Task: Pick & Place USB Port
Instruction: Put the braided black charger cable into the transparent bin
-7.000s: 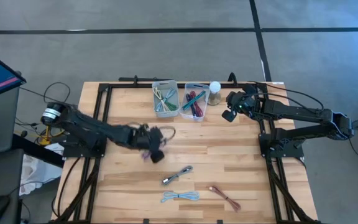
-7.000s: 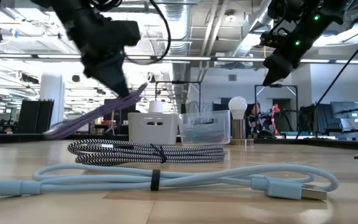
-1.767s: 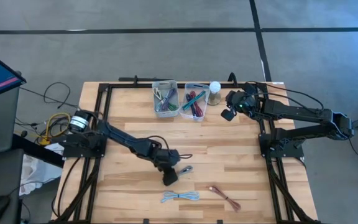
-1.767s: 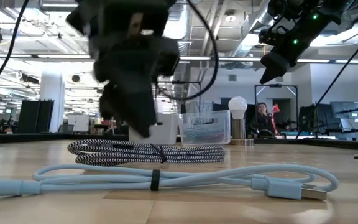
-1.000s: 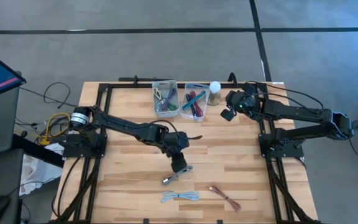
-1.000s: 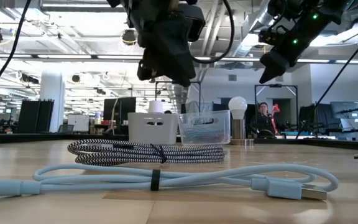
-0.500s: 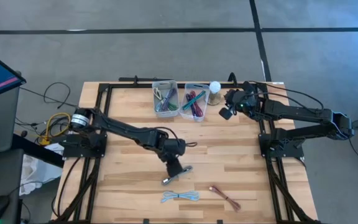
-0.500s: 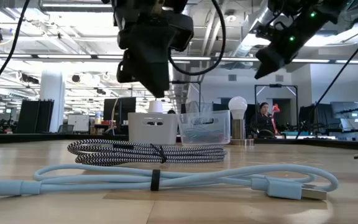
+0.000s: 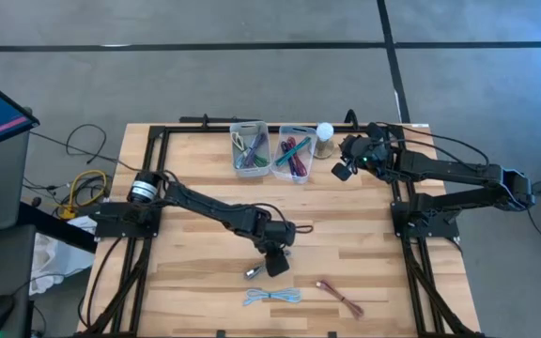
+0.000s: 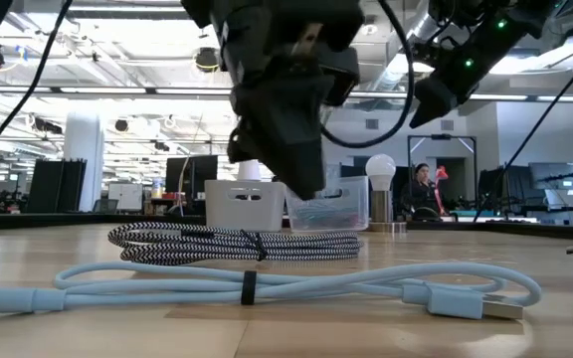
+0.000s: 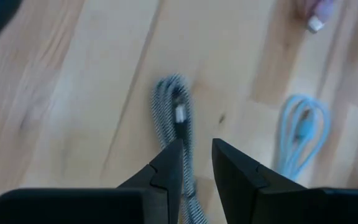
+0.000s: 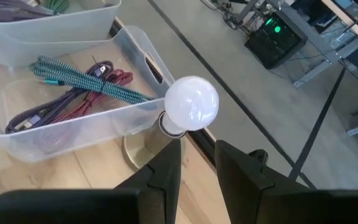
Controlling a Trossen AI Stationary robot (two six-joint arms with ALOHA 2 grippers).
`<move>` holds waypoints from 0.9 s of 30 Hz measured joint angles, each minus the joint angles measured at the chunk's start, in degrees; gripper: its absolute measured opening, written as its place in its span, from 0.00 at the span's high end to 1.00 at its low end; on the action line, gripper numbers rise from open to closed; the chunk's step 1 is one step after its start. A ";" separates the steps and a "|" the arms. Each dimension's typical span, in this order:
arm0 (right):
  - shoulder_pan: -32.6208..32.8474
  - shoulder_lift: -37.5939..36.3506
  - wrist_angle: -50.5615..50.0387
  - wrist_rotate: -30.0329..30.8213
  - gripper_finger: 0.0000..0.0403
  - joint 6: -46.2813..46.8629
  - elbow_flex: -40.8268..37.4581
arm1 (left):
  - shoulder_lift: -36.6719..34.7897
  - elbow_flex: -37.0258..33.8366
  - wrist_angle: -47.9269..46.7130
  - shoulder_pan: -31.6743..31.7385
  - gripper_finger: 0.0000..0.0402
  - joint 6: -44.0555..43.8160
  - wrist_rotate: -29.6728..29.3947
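Bright even overhead light, left wrist view blurred, ceiling glare

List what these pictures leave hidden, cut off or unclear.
- High view: the left gripper covers most of the striped cable.
- Left wrist view: the red cable is blurred and cut by the edge.
- Low view: the bin contents are too hazy to identify.

A black-and-white braided cable [image 9: 255, 270] is seen on the pale wood table [image 9: 364, 235]. Beside that cable, a light-blue cable [image 9: 272, 297] and a reddish cable [image 9: 337, 297] are seen.
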 joint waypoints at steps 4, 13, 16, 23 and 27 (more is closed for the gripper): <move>0.00 0.01 -0.31 0.02 0.77 0.40 0.00 | 0.00 -0.02 -4.46 0.07 0.79 0.03 -1.66; 0.00 0.00 0.19 0.02 0.77 0.57 0.00 | 0.00 -0.02 -1.47 -1.12 0.79 1.55 -3.10; 0.00 0.00 0.22 0.02 0.77 0.56 0.00 | 0.91 -0.02 -0.45 -1.33 0.79 1.91 -3.34; 0.00 0.00 0.20 0.02 0.77 0.55 0.02 | 4.89 -0.02 0.18 -1.46 0.79 1.76 -2.84; 0.00 0.01 0.22 0.02 0.77 0.55 0.02 | 5.04 -0.02 1.05 -1.44 0.79 1.89 -2.74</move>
